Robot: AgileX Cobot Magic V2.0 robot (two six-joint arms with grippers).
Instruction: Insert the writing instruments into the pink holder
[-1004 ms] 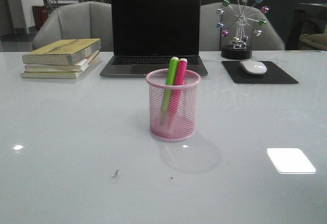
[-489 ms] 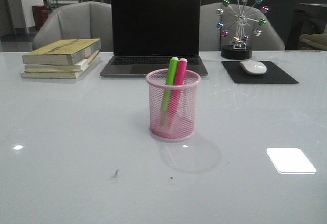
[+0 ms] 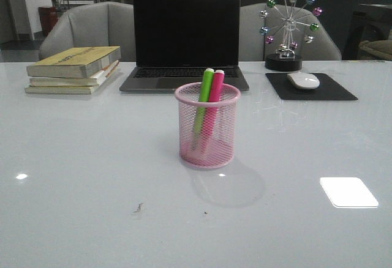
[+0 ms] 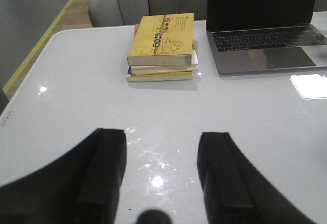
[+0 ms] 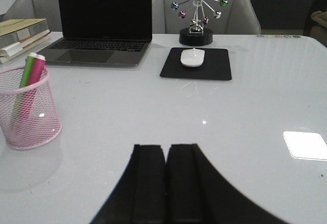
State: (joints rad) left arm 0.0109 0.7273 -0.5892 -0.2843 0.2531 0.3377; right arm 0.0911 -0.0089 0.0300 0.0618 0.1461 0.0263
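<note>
Holder status: the pink holder stands upright at table centre, at 6 o'clock from the laptop. Both writing instruments, the lime green highlighter and the pink highlighter, are already inside, leaning toward 1 o'clock with their ends above the rim. You may judge the task complete.

Left gripper: fingers partly open, holding nothing. Right gripper: fingers pressed together, holding nothing, with the holder at its 10 o'clock.

Handling note: you should expect the markers to be light, rigid and smooth-sided; grip mid-barrel, not the cap. The wire-mesh cup is likely light and tips easily, so avoid side loads on its rim.
</note>
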